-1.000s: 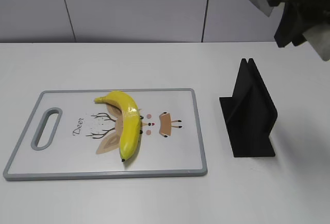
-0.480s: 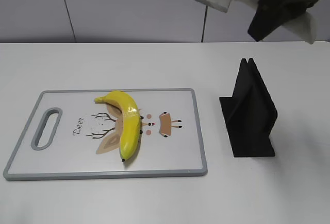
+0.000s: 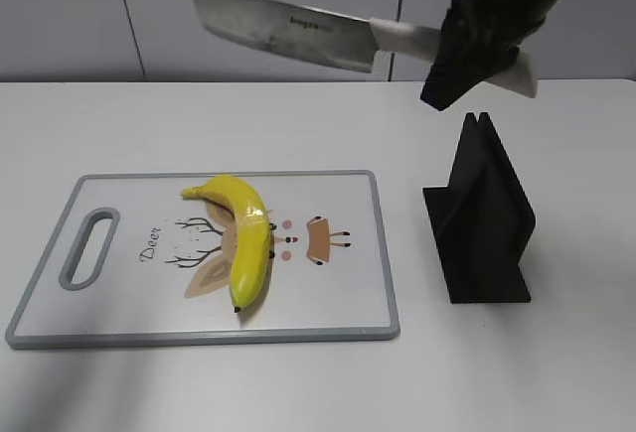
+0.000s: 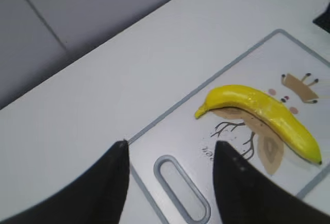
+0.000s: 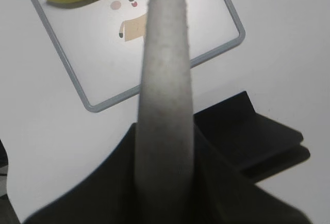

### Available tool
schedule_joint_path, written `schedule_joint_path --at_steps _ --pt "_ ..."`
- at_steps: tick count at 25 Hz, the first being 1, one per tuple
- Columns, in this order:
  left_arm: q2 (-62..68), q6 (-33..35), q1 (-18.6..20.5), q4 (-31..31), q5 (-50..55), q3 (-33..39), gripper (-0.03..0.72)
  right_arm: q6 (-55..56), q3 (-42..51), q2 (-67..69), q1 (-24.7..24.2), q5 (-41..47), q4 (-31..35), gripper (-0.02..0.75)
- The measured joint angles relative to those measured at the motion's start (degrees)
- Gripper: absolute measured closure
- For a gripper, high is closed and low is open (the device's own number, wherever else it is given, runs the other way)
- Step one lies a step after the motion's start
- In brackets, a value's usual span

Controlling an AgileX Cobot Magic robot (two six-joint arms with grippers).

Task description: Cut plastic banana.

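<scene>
Nearest to us on the white table [image 3: 298, 392] lies a flat white cutting board with a grey rim [image 3: 388, 283] and a deer picture on it. The shiny yellow curved plastic banana [image 3: 245, 235] rests on the middle of this board, right on top of the deer drawing, with one dark tip pointing at the front edge. To the right of the board, a little apart from it, stands a black plastic knife stand [image 3: 484, 221] with a slot at its top. Higher up and farther back, the right gripper [image 3: 475, 37] is squeezed tight on the white handle of a big silver kitchen knife [image 3: 283, 27]. The blade hangs in the air above the back of the board, pointing left. The left gripper [image 4: 170, 154] hovers high above the table with its black fingers [image 4: 234, 183] spread apart and holding nothing.
</scene>
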Motion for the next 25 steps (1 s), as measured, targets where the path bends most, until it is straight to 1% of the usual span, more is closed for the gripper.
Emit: schedule_joint_path --at_steps 2,4,7,10,13,17,19,22,23,25 --pt "5.2 5.4 -0.3 -2.9 4.3 -5.1 0.19 -3.3 -1.0 1.6 1.0 -0.1 0.1 0.571" --pt "9.8 9.2 -1.2 -4.8 8.4 -10.4 0.196 -5.8 -1.8 3.3 1.9 -0.1 0.4 0.571" --pt "15.3 14.0 -3.9 -5.5 11.5 -16.0 0.2 -9.8 -2.5 5.2 2.6 -0.1 1.0 0.571" --pt "18.9 17.5 -7.6 -5.6 12.1 -19.5 0.201 -13.1 -2.7 6.7 3.1 -0.1 1.6 0.571" --pt "21.7 19.1 -11.5 -4.1 12.6 -20.8 0.205 -15.3 -2.7 7.6 3.1 -0.1 2.8 0.571" --pt "25.4 19.4 -15.5 0.9 12.9 -20.9 0.205 -18.1 -2.8 7.7 3.1 -0.1 4.7 0.571" --pt "27.0 19.5 -16.2 1.9 12.7 -20.9 0.205 -18.7 -2.8 7.7 3.2 -0.2 5.1 0.571" --pt "28.9 19.5 -16.3 2.5 12.4 -20.9 0.208 -19.5 -2.8 7.7 3.2 -0.2 5.4 0.571" --pt "29.3 19.5 -16.3 2.7 12.1 -20.9 0.216 -19.6 -2.8 7.7 3.2 -0.2 5.5 0.571" --pt "30.0 19.5 -16.3 3.0 11.2 -20.9 0.265 -19.7 -2.8 7.7 3.2 -0.2 5.9 0.571"
